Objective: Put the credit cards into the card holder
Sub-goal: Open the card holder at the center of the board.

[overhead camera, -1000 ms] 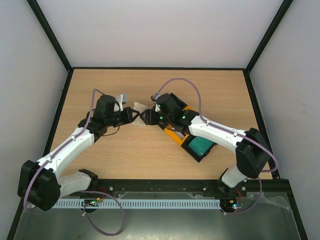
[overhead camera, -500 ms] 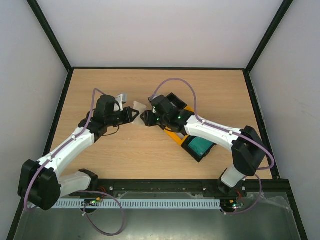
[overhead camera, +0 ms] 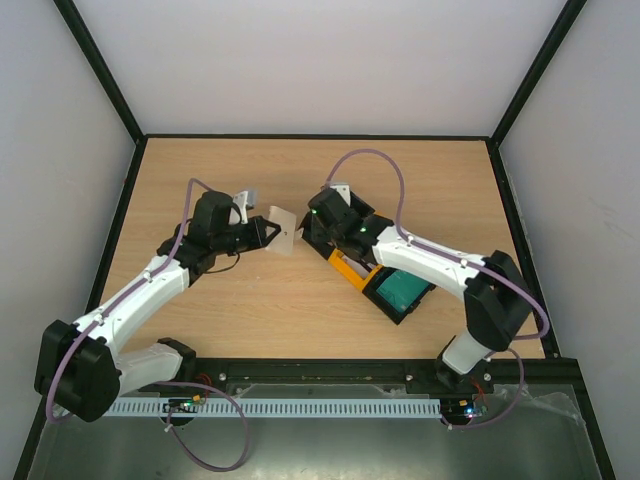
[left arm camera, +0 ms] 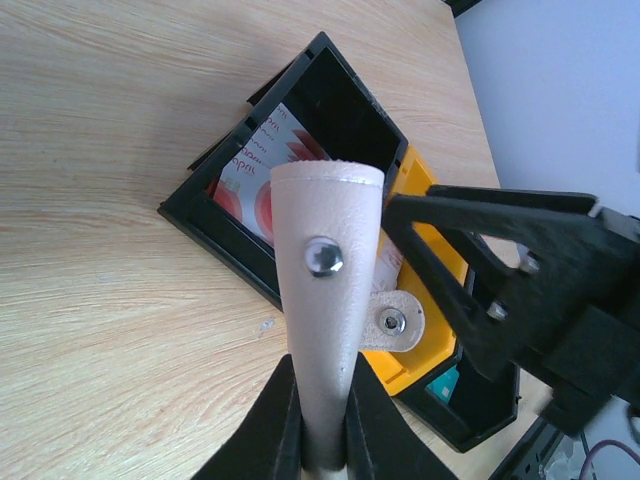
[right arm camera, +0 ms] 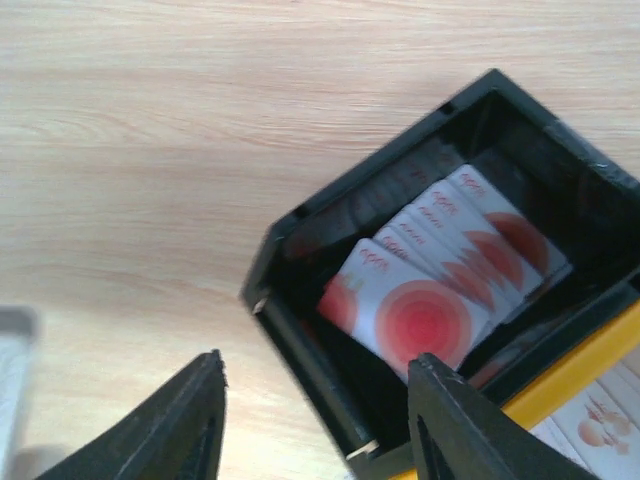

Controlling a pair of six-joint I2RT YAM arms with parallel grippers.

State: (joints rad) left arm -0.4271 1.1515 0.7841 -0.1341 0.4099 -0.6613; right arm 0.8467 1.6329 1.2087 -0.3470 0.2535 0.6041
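Observation:
My left gripper [overhead camera: 266, 232] is shut on the beige card holder [overhead camera: 284, 230] and holds it above the table, just left of the tray. In the left wrist view the card holder [left arm camera: 325, 290] stands up between the left gripper's [left arm camera: 323, 445] jaws, with a snap stud on its face. My right gripper [overhead camera: 315, 230] is open and empty over the near corner of the tray's end compartment. In the right wrist view, the right gripper [right arm camera: 325, 420] hangs above red-and-white credit cards [right arm camera: 440, 300] lying fanned in that compartment. A teal card [overhead camera: 398, 290] lies in the tray's other end.
The black-and-yellow three-compartment tray [overhead camera: 345, 272] lies diagonally right of centre; its rim shows in the left wrist view [left arm camera: 215, 225] and the right wrist view [right arm camera: 300, 345]. More whitish cards [right arm camera: 600, 425] lie in its yellow middle compartment. Black frame rails edge the table.
My right gripper has drawn back from the card holder, to the right, and now hangs over the tray's end compartment. My left gripper still holds the card holder in nearly the same place.

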